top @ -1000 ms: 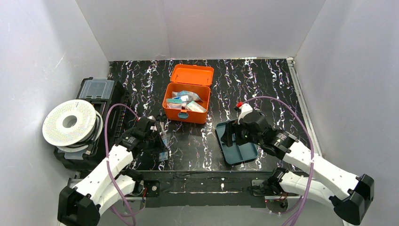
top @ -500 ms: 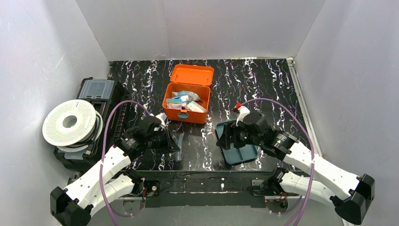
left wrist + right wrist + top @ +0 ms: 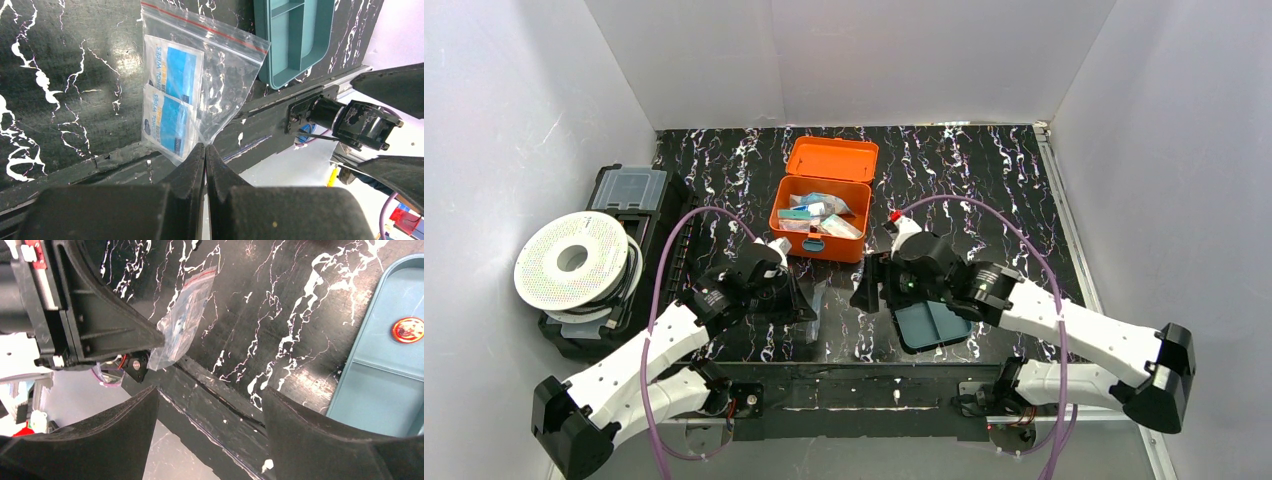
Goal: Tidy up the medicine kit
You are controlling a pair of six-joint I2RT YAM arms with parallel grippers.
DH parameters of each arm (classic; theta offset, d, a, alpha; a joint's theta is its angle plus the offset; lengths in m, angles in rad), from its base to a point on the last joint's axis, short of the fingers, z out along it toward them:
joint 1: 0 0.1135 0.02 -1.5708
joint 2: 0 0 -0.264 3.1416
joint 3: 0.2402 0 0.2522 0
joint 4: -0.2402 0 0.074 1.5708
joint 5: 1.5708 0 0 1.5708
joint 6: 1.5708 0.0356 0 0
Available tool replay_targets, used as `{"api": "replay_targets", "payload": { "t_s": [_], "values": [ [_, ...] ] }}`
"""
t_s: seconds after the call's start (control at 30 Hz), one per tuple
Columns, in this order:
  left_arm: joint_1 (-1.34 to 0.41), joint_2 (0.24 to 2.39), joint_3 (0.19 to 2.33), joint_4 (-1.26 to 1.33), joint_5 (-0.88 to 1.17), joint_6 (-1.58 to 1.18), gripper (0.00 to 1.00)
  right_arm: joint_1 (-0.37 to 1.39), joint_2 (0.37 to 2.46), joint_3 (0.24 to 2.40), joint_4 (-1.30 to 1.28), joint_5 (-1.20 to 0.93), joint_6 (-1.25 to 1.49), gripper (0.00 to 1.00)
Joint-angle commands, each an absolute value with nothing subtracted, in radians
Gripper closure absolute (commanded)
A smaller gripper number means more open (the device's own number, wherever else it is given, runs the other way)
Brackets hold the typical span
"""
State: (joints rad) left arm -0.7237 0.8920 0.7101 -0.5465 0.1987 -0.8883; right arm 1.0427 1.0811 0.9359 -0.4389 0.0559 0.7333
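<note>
The orange medicine kit (image 3: 821, 222) stands open at the table's middle, lid (image 3: 832, 158) laid back, with several packets inside. My left gripper (image 3: 205, 149) is shut on the corner of a clear zip bag (image 3: 190, 95) that holds two blue wipe packets; the bag hangs just above the table's front edge (image 3: 819, 300). My right gripper (image 3: 210, 395) is open and empty, a short way to the right of the bag (image 3: 182, 320) and facing my left gripper (image 3: 90, 315). In the top view the left gripper (image 3: 807, 312) and right gripper (image 3: 864, 292) are near each other, in front of the kit.
A dark teal divided tray (image 3: 934, 322) lies at the front right with a small red round item (image 3: 408, 329) in it. A black case with a clear lid (image 3: 629, 190) and a white filament spool (image 3: 574, 260) stand at the left. White walls close three sides.
My left gripper has carried the zip bag to the right along the front edge. My right gripper has moved left, off the teal tray, toward the bag.
</note>
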Motion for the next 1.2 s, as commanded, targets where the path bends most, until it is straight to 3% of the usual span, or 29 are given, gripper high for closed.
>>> {"api": "replay_targets", "payload": {
  "t_s": [0.0,0.8,1.0,1.17],
  "values": [
    [-0.741,0.891,0.736,-0.526,0.167,-0.896,1.00,1.074,1.156,1.021,-0.394,0.136,0.808,0.18],
    [-0.787,0.893,0.708,-0.462,0.212,-0.884,1.00,1.135,1.470,1.191,-0.389,0.180,0.880,0.19],
    [-0.794,0.896,0.707,-0.454,0.224,-0.874,1.00,1.137,1.509,1.201,-0.402,0.179,0.885,0.22],
    [-0.799,0.912,0.722,-0.445,0.246,-0.858,1.00,1.137,1.535,1.207,-0.404,0.171,0.888,0.31]
  ]
}}
